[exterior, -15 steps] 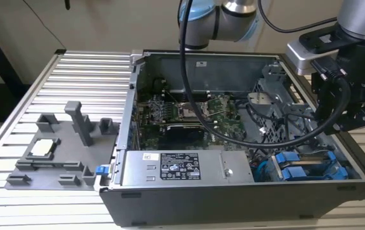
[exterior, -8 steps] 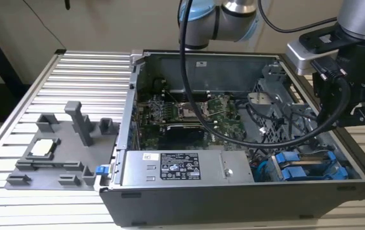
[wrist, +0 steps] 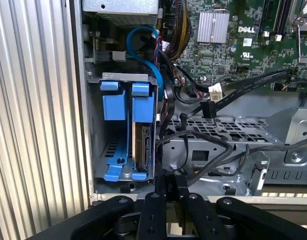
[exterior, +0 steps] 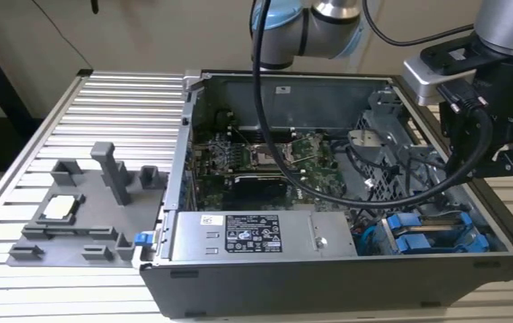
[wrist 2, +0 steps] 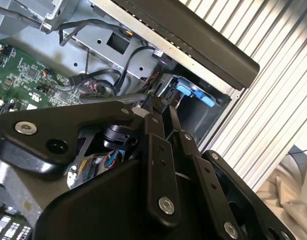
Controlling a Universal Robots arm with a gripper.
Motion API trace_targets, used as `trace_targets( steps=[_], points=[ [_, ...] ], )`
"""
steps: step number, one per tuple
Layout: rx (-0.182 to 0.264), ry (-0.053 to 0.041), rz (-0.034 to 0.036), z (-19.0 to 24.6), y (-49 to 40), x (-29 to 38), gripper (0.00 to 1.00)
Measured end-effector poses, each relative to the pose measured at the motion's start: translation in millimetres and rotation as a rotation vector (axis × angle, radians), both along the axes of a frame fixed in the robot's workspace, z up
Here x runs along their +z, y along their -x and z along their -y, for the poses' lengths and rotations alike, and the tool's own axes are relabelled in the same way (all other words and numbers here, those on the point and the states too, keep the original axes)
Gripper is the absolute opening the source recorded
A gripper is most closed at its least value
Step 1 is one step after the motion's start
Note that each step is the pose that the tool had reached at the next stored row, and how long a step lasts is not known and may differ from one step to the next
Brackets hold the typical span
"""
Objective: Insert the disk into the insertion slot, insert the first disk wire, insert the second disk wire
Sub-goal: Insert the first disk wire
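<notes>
The insertion slot [wrist: 124,77] is a grey metal bay with blue tabs at the case's corner; in the exterior view it shows as the slot [exterior: 431,235] at the front right. The disk [wrist: 140,145] sits on edge inside it, between blue carrier rails. My gripper [wrist: 173,181] hovers just outside the bay with its fingers closed together. A black wire [wrist: 221,150] loops from the cage down to the fingertips. In the second wrist view the gripper [wrist 2: 156,102] meets that wire beside the blue tab [wrist 2: 193,94]. A blue cable [wrist: 143,47] curls above the bay.
The open case holds a green motherboard [exterior: 266,161], a grey power-supply box [exterior: 256,235] with a sticker, and a perforated metal cage [wrist: 228,131]. A grey fixture [exterior: 77,202] stands on the ribbed table [exterior: 113,101] at the exterior view's left. The arm's wrist [exterior: 495,121] hangs over the case's right wall.
</notes>
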State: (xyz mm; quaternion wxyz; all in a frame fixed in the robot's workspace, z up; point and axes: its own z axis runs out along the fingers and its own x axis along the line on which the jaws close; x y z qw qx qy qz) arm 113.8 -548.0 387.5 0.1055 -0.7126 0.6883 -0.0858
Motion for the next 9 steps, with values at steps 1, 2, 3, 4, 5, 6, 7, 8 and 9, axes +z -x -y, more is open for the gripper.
trace_targets(
  steps=[1, 2, 3, 4, 5, 6, 7, 8, 9],
  points=[
    [0.000, 0.0002, -0.0063, 0.1, -0.8, 0.0, 0.20],
    [0.000, 0.0008, -0.0185, 0.1, -2.2, -0.2, 0.20],
    [0.000, 0.0018, -0.0330, 0.0, -4.0, -0.2, 0.20],
    [0.000, 0.0026, -0.0494, 0.0, -6.1, -0.3, 0.20],
    [0.000, 0.0033, -0.0651, 0.0, -8.3, -0.3, 0.20],
    [0.000, 0.0039, -0.0810, 0.0, -10.6, -0.4, 0.20],
    [0.000, 0.0044, -0.0959, 0.0, -12.9, -0.4, 0.20],
    [0.000, 0.0049, -0.1110, 0.1, -15.2, -0.5, 0.20],
    [0.000, 0.0054, -0.1259, 0.1, -17.6, -0.6, 0.20]
  ],
)
